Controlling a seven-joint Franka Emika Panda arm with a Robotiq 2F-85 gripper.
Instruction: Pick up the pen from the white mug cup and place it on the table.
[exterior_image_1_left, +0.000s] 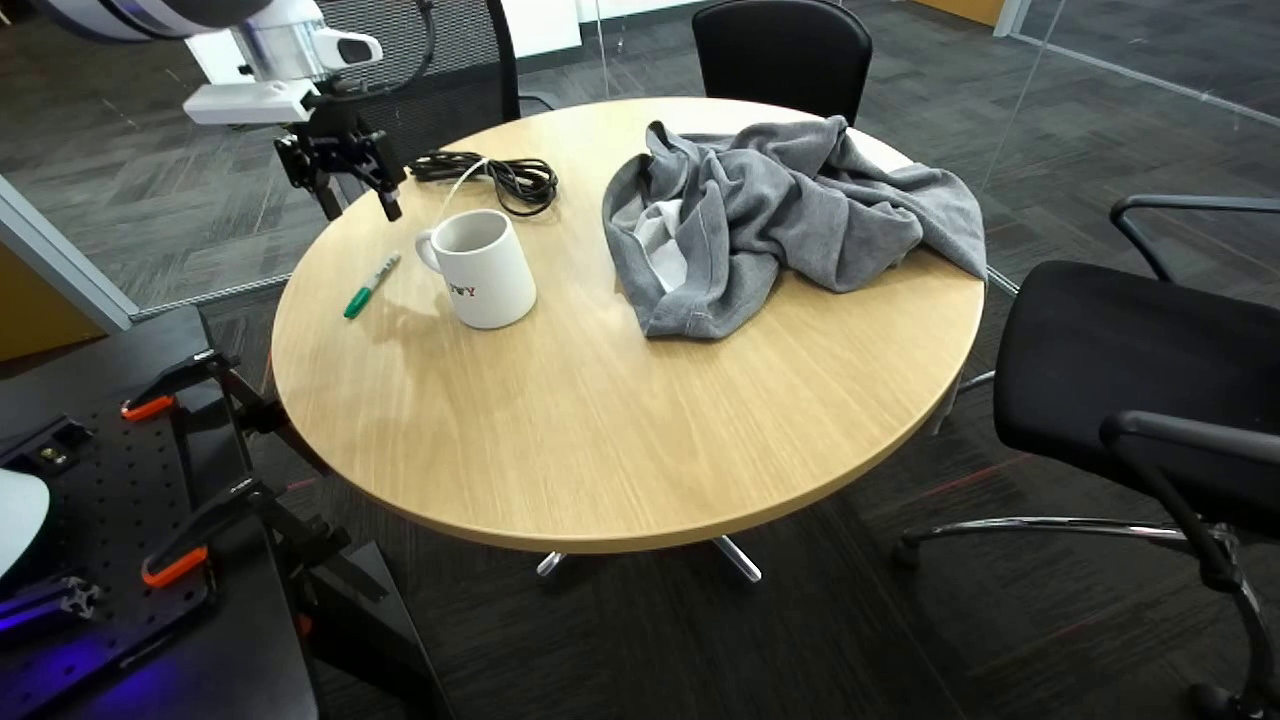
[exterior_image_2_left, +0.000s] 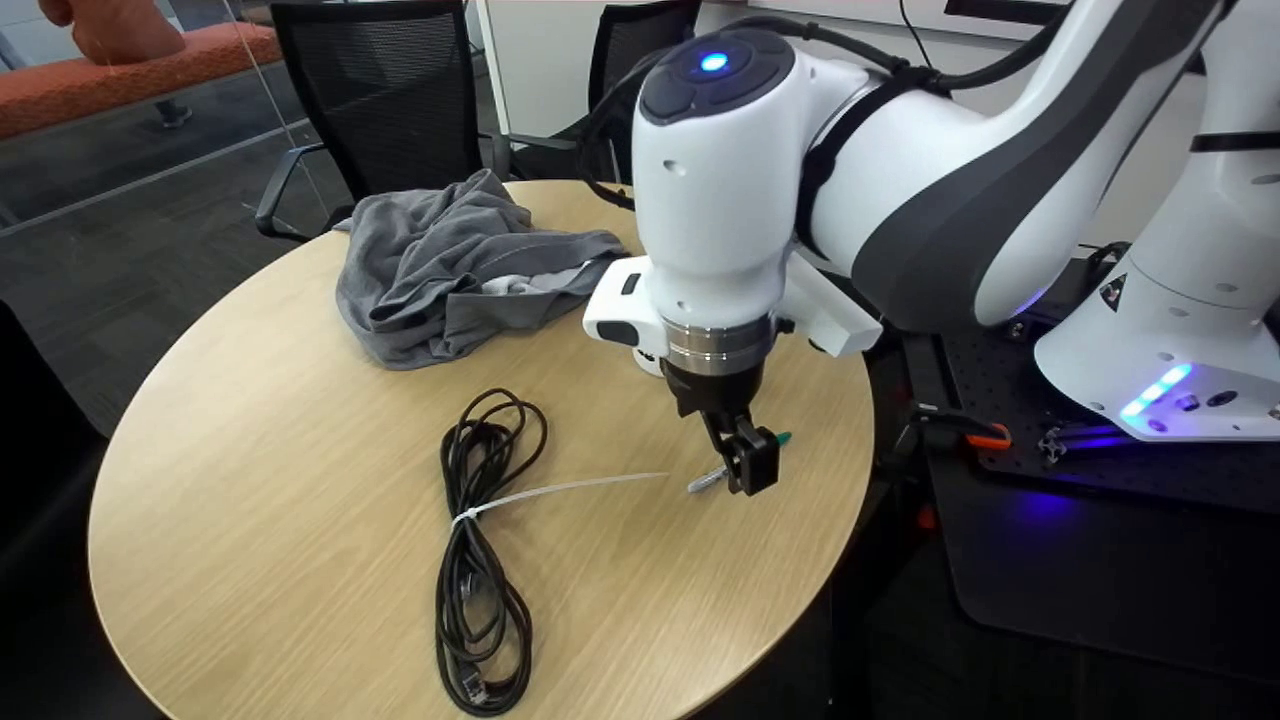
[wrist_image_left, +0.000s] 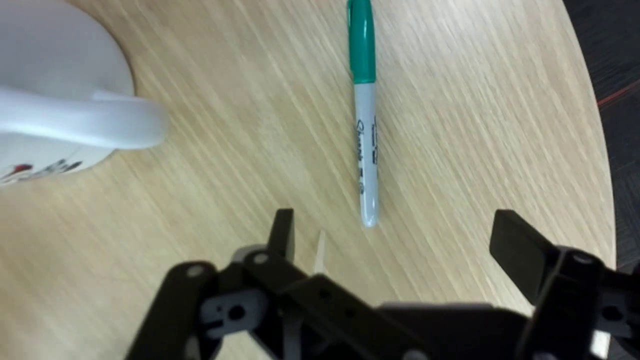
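Observation:
The pen is a grey marker with a green cap (wrist_image_left: 366, 125). It lies flat on the round wooden table (exterior_image_1_left: 600, 430), beside the white mug (exterior_image_1_left: 487, 270) and apart from it. The pen also shows in both exterior views (exterior_image_1_left: 372, 285) (exterior_image_2_left: 708, 481), partly hidden behind the gripper in one of them. The mug stands upright; it is at the left in the wrist view (wrist_image_left: 55, 55) and mostly hidden by the arm in an exterior view (exterior_image_2_left: 648, 362). My gripper (wrist_image_left: 395, 220) is open and empty above the table, near the pen's grey end (exterior_image_1_left: 362, 208) (exterior_image_2_left: 752, 475).
A coiled black cable (exterior_image_2_left: 485, 560) lies near the pen, with a white zip tie (exterior_image_2_left: 570, 487) pointing toward it. A grey cloth (exterior_image_1_left: 750, 220) is heaped across the table. The table's edge (wrist_image_left: 600, 150) is close on the right in the wrist view. Chairs (exterior_image_1_left: 785, 50) stand around.

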